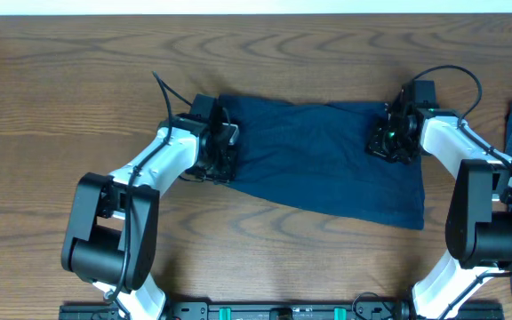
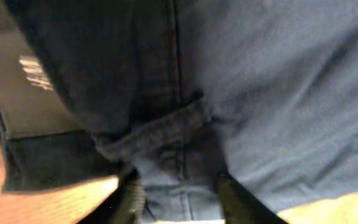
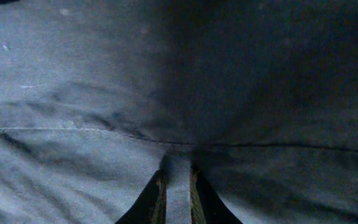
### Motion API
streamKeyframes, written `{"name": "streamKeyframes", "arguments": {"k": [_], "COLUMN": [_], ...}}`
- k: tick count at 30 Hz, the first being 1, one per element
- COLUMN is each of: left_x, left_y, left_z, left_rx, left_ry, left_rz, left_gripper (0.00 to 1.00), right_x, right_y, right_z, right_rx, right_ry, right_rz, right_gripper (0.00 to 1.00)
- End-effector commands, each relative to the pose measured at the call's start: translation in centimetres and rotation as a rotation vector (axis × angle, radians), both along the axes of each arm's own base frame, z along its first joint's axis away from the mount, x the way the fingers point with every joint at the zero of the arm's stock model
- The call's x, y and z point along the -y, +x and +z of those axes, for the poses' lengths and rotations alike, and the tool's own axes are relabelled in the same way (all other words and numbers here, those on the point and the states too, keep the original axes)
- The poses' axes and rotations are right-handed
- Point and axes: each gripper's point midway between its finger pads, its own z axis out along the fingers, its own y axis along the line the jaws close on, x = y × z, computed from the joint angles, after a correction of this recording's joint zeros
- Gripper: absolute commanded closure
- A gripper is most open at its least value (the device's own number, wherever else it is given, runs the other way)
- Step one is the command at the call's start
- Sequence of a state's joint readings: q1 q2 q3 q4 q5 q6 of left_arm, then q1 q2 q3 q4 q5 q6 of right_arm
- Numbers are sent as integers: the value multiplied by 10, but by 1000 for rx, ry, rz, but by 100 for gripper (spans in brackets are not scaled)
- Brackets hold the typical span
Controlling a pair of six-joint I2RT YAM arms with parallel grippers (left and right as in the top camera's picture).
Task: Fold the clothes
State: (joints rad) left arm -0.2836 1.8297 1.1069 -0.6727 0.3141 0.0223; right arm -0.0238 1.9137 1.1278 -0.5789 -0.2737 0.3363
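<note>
One dark navy garment, the clothes, lies spread across the middle of the tabletop, its long axis running left to right. At its left end the left fingers stand moderately apart, over a bunched, seamed fold. At its right end the right fingers are nearly together, resting just over the cloth, holding nothing. With each arm at its own end, the fold likely carries one end toward the other.
</note>
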Motion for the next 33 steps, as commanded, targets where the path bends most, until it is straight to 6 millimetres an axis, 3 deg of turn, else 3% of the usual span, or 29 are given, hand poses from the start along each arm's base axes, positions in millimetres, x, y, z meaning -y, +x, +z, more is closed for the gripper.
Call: {"name": "streamKeyframes", "arguments": {"k": [1, 4, 7, 11, 15, 19, 27, 33], "left_x": [-9, -23, -47, -62, -57, -56, -47, -31], "left_y": [25, 41, 50, 51, 54, 52, 48, 41], "left_z": [37, 67, 80, 78, 70, 42, -3, -28], "left_rx": [70, 131, 170, 139, 96, 13, -98, -153], "left_ry": [-29, -66, -75, -155, -321, -380, -435, -427], "left_rz": [98, 198, 268, 290, 259, 247, 253, 219], "left_gripper": [44, 24, 12, 5, 2, 1, 1, 1], "right_x": [1, 7, 4, -18, -40, -61, -84, -77], "right_y": [-22, -21, -12, 6, 4, -10, -39, -48], "right_z": [-29, -28, -14, 39, 75, 69, 21, -1], "right_rx": [-96, -96, -44, 111, 164, 100, -84, -156], "right_ry": [-35, -45, -1, 115, 175, 185, 75, -17], "right_rz": [21, 13, 69, 204, 235, 247, 244, 209], "right_gripper": [86, 87, 84, 83, 86, 85, 87, 89]}}
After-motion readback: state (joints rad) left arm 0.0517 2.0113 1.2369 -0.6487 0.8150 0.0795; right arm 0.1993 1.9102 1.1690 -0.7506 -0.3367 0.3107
